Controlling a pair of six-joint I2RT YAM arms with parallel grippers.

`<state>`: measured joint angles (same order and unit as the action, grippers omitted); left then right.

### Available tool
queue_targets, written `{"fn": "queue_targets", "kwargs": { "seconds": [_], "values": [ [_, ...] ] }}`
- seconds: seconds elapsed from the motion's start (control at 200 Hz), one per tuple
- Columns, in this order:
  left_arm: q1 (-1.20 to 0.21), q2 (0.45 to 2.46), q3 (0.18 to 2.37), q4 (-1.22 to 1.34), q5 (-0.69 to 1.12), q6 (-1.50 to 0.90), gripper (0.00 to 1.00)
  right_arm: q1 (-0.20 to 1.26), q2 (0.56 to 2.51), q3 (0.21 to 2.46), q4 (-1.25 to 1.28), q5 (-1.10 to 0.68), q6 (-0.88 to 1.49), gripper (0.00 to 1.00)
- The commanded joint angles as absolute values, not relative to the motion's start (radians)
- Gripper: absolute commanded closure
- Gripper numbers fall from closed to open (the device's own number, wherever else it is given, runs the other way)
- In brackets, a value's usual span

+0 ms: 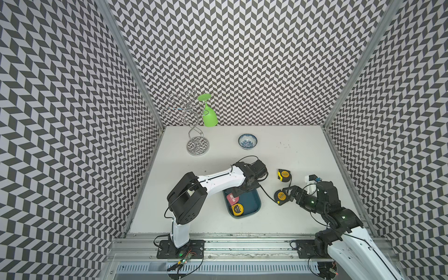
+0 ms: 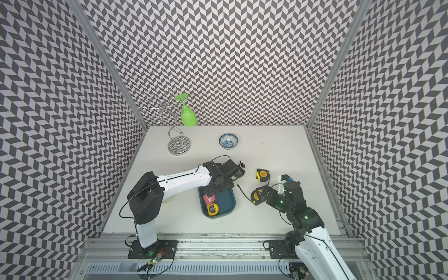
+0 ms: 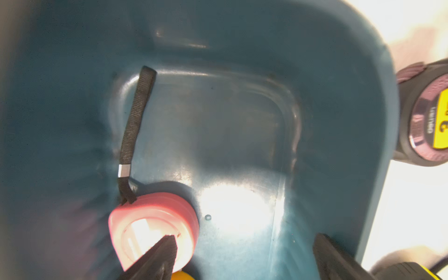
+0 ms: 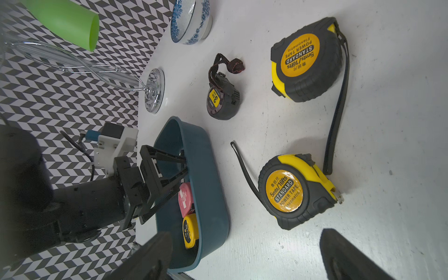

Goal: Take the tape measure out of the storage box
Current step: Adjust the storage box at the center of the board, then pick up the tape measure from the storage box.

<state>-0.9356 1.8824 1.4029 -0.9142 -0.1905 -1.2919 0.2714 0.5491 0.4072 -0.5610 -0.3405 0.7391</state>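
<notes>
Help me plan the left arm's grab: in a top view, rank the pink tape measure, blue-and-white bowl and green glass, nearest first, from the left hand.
1. pink tape measure, in the storage box, at the left hand.
2. blue-and-white bowl, mid-table.
3. green glass, hanging at the back.

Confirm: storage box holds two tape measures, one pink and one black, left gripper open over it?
The second is a yellow tape measure, not black; see the right wrist view. Pink tape measure, storage box and open left gripper are right.
</notes>
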Motion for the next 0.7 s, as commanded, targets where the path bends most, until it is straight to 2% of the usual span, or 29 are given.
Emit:
{"fn": "queue_targets", "kwargs": {
  "seconds": [0.0,0.285,0.696],
  "values": [
    [-0.945,1.829,1.403,-0.985,-0.192,-1.291,0.05,0.265,0.535,0.439,-0.544,-0.337,0.721,0.0],
    [-0.949,1.779,1.267,-1.003,-0.146,-1.301,0.04,0.265,0.532,0.428,-0.532,-0.348,0.727,0.0],
    [-0.957,1.793,1.209,-0.966,-0.15,-1.332,0.03,0.267,0.537,0.425,-0.533,-0.347,0.721,0.0]
  ]
}}
